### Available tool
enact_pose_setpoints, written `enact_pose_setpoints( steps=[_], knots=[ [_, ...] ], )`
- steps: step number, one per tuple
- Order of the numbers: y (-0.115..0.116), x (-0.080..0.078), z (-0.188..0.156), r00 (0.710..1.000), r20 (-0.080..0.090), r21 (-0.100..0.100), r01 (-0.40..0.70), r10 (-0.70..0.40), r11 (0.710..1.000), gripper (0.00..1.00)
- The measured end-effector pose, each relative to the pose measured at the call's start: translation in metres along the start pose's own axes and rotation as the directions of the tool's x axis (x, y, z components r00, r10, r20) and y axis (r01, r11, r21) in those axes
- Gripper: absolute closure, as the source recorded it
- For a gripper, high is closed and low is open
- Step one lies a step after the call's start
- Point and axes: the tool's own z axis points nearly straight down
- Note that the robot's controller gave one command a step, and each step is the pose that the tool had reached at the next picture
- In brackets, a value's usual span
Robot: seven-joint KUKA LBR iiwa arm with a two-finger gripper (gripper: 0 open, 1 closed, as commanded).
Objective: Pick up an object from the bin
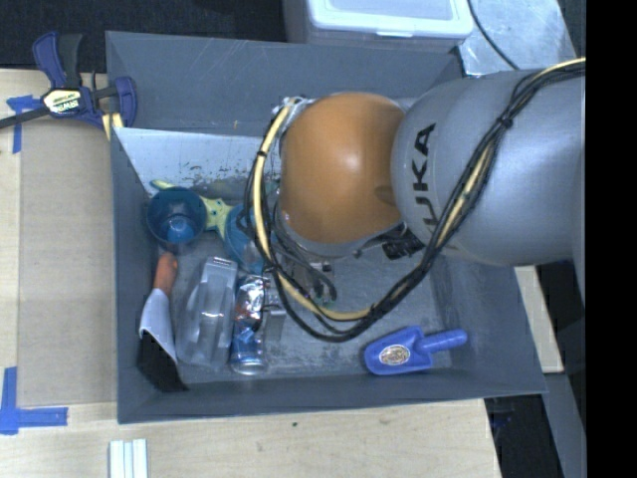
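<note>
Over the bin (199, 78) the arm (498, 157) reaches down, orange cover (338, 167) uppermost. How the gripper (299, 272) stands, I cannot tell.

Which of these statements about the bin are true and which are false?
1. A blue scoop lies alone at the lower right of the bin. True.
2. The arm's orange cover hangs over the bin's middle. True.
3. The blue cup lies in the right corner. False: it lies at the left, beside a yellow toy.
4. The clear plastic pack lies outside the bin. False: it lies inside, beside a foil wrapper.
</note>
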Motion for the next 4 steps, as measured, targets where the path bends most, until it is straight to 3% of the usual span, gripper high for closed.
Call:
enact_pose_setpoints(
  steps=[1,2,3,4],
  knots=[
    [-0.001,-0.002,-0.004,1.000,0.007,-0.002,-0.003,0.003,1.000,0.00],
    [-0.002,-0.009,0.096,0.945,0.011,0.000,0.328,-0.328,0.945,0.00],
    [0.001,-0.011,0.047,0.889,0.018,0.003,0.457,-0.457,0.890,0.00],
    [-0.005,-0.012,0.098,0.712,0.010,0.005,0.702,-0.702,0.712,0.00]
  ],
)
